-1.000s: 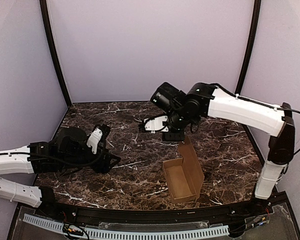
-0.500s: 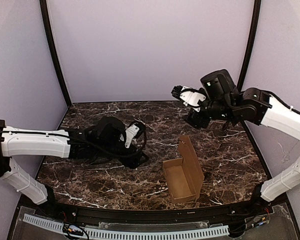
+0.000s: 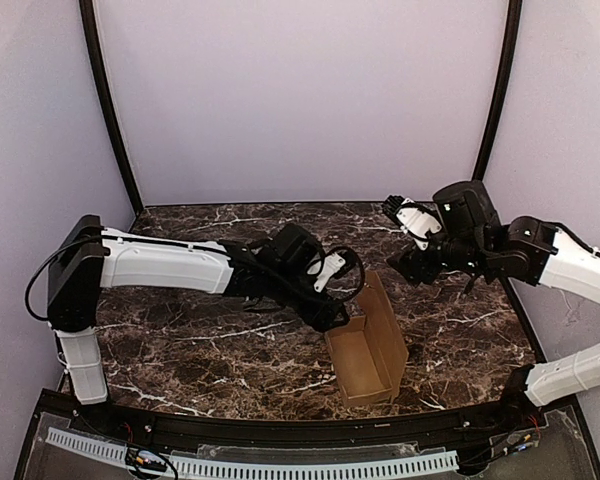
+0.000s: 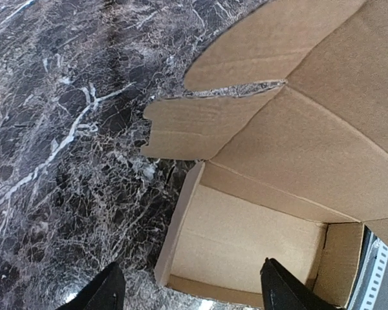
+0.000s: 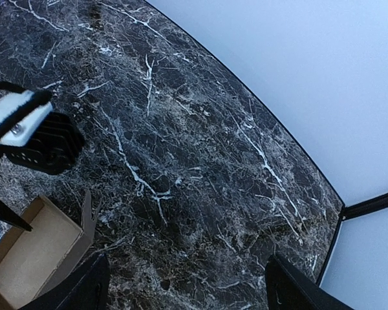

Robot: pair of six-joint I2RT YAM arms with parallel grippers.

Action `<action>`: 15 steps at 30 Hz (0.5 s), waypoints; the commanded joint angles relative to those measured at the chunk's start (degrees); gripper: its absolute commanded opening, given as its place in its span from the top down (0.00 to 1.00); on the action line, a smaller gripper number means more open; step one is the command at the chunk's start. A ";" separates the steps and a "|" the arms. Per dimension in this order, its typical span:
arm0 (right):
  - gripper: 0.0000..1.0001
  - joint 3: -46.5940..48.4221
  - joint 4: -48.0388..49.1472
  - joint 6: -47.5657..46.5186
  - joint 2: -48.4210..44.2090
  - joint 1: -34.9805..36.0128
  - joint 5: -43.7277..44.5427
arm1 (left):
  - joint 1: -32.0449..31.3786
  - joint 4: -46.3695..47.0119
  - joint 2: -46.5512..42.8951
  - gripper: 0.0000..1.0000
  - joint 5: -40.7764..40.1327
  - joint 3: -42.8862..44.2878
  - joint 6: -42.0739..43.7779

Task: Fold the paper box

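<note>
While paper box sits lid-up, interior bare, left hand, right hand both spread wide, unladen.

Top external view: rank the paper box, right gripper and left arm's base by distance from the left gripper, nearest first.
1. paper box: right beside the left gripper, centre-right, toward the near edge.
2. right gripper: raised, farther back on the right.
3. left arm's base: near-left corner, clearly farthest.
</note>
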 commanded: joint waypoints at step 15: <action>0.18 -5.65 8.12 5.55 -7.13 -3.09 -5.65 | 0.16 -7.84 9.77 0.50 1.30 9.15 4.22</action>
